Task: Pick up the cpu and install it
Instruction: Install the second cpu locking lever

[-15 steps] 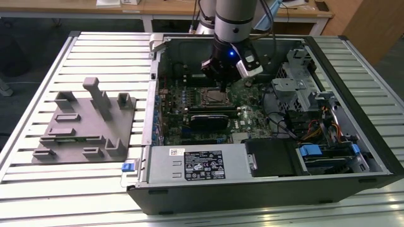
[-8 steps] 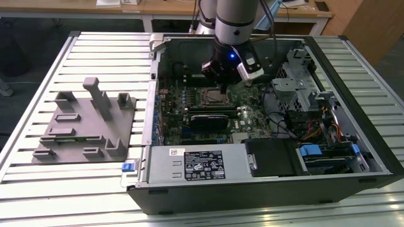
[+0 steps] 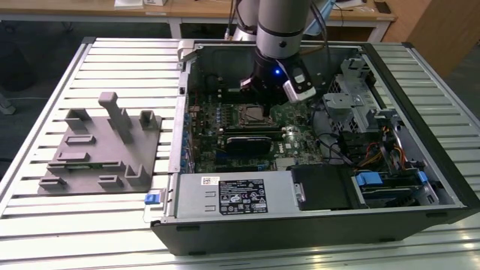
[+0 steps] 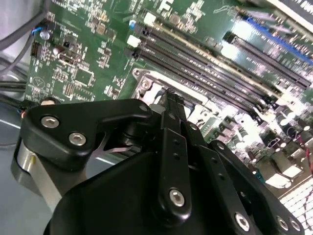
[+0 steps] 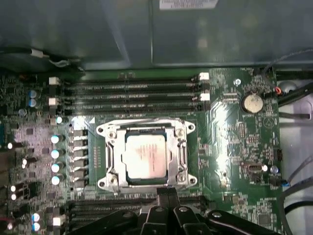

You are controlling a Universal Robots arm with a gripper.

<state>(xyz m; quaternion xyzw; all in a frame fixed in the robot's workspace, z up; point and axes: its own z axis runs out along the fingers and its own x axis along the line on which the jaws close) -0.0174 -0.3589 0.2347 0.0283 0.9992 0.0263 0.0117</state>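
Nearest in the first wrist view, gripper [image 5: 164,193] with black fingers [image 5: 168,200] drawn together to a narrow tip, nothing between them, poised just short of the socket [image 5: 145,154]. Beyond the tip, cpu [image 5: 145,155] seated flat inside the metal frame, pale top face up, not touched by the fingers. Further on, memory slots [image 5: 132,93] running in parallel rows, a coin cell [image 5: 253,103] off to one side, then the grey case wall [image 5: 195,34].

In the second wrist view, seen from behind the black linkage, gripper [image 4: 171,100] closed to a point over a corner of the socket [image 4: 146,83]; cpu hidden here by the linkage. Motherboard [image 4: 78,58] green around it, memory slots [image 4: 205,54] slanting away past the tip.

In the exterior view, further back: open case [image 3: 315,225] lying on a slatted table [image 3: 90,62], arm [image 3: 281,22] reaching straight down into it, gripper [image 3: 264,93] low over the socket [image 3: 251,114]. Cpu small but visible from there. On the exterior view's left, close beside the case, grey tray [image 3: 98,180] with upright holders on the table.
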